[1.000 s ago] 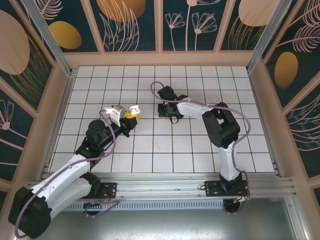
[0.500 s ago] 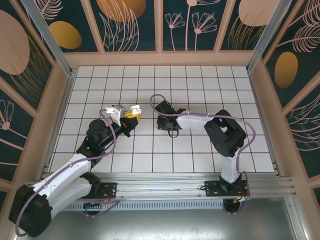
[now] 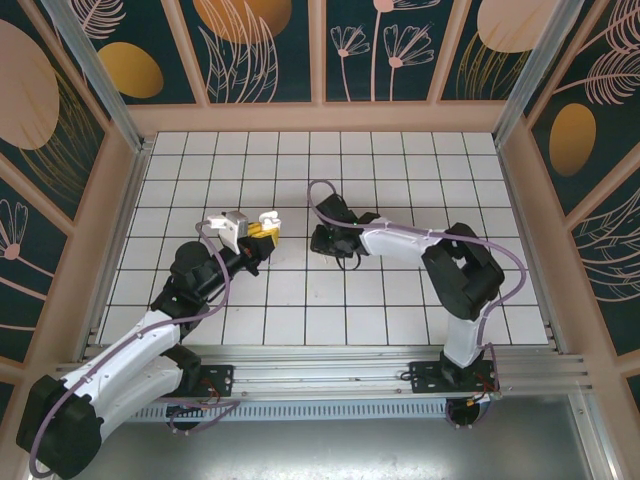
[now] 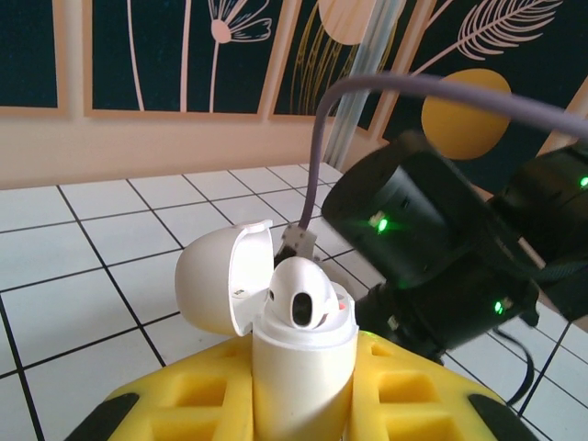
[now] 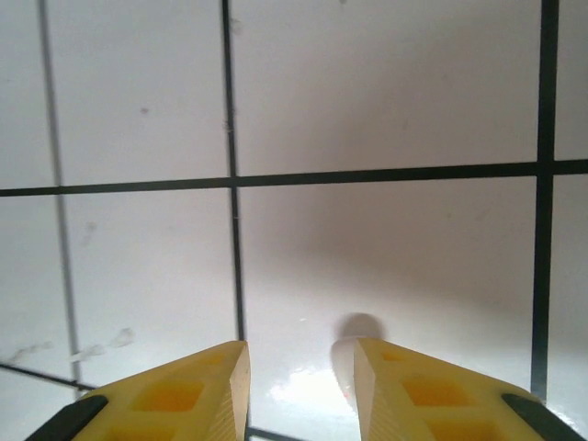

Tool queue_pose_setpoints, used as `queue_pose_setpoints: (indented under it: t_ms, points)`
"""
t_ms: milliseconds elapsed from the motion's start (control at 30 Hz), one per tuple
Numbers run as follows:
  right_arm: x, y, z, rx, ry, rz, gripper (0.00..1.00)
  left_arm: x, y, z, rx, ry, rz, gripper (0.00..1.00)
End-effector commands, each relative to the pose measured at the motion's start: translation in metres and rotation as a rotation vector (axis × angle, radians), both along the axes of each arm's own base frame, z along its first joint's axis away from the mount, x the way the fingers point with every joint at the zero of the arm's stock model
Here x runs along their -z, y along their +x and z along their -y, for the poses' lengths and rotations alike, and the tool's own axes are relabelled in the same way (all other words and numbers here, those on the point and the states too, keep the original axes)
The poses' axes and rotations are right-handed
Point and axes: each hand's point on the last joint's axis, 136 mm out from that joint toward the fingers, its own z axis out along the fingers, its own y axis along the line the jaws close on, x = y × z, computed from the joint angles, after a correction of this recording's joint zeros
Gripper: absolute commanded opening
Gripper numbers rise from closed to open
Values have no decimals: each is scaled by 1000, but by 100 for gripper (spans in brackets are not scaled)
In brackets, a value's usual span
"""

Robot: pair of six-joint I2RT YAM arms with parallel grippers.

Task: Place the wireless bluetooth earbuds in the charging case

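right hand (image 3: 322,244) drew nearer, low, parted | left hand (image 3: 261,231) grips case (image 4: 303,363)

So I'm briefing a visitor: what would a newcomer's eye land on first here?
The white charging case grabs attention: lid flipped open, a white earbud seated inside, clamped upright in the left gripper. Next, the right gripper, jaws apart, low over the white tiled floor.
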Motion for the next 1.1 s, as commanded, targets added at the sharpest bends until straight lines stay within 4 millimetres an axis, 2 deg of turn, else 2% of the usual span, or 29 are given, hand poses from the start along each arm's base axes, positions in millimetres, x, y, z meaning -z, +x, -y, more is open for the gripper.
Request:
queue_pose_setpoints:
  t_ms: [0,133,367,567,833,1067]
  points:
    - [-20,0,-4,-35,93,-20,35,-7,-1,-3,-10,-24,20,19]
    - [-22,4,3,-94,59,-14,35,-7,-1,-4,-16,-21,22,20]
    - [-12,2,17,-135,-140,-70,38,-5,1,-5,-29,-15,12,20]
    - [-8,0,6,-155,-200,-90,38,-4,2,-2,-18,-6,2,20]
    - [13,-8,1,-175,-273,-140,37,0,2,-4,-25,6,-1,20]
    - [23,-7,-2,-190,-312,-159,36,2,1,-5,-32,16,0,20]
